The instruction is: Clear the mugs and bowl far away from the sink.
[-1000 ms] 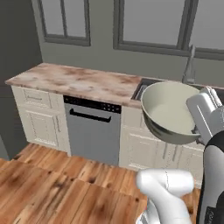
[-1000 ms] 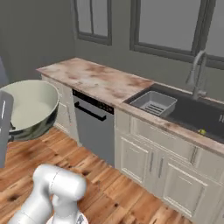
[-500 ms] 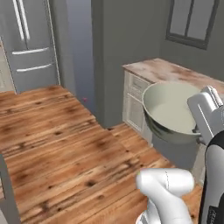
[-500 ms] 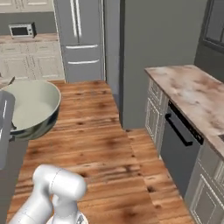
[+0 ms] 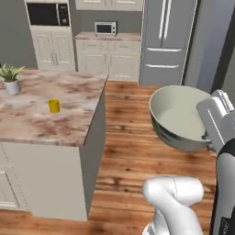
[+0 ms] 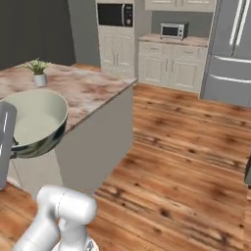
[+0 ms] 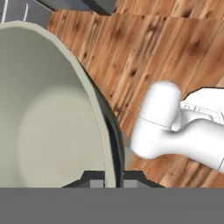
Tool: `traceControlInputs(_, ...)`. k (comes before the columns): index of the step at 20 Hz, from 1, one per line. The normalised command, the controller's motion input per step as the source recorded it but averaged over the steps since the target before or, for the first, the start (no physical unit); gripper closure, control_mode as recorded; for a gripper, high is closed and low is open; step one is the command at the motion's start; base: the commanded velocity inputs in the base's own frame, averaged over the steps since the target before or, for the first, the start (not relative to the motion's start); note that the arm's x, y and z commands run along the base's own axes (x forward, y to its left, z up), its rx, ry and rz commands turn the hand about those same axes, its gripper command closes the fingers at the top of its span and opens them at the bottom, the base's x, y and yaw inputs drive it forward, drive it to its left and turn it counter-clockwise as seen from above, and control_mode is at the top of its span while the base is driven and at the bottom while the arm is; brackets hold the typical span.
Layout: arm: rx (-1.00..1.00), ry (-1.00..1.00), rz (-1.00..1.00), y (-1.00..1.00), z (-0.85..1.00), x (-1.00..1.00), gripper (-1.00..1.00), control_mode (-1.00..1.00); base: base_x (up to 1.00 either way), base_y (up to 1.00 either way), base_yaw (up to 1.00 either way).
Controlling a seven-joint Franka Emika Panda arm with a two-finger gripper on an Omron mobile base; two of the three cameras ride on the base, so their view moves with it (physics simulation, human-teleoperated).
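One end effector (image 7: 114,178) clamped tight on bowl (image 5: 176,117) rim (held over wood floor (image 6: 186,147)).

A wide, pale grey-green bowl (image 5: 176,117) with a darker underside; a small plain yellow mug (image 5: 54,106) on the mottled pink-brown marble island top (image 5: 41,119); streaked brown wooden floor (image 6: 186,162).

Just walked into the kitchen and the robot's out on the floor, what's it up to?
The robot's claw is shut on the rim of the large pale bowl, carrying it in the air above the wooden floor. An island counter stands to its left with a yellow mug and a potted plant on it. The bowl has not been set down yet.
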Motion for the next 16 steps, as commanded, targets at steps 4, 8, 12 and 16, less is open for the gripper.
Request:
traceControlInputs(4,0.00,0.00,0.00,0.00,0.00,0.00,1.00,1.00,0.61,-0.28,0.78)
traceControlInputs(8,0.00,0.00,0.00,0.00,0.00,0.00,1.00,1.00,0.73,-0.74,0.61)
traceControlInputs(12,0.00,0.00,0.00,0.00,0.00,0.00,1.00,1.00,0.82,-1.00,0.36)
traceControlInputs(16,0.00,0.00,0.00,0.00,0.00,0.00,1.00,1.00,0.86,-1.00,0.27)
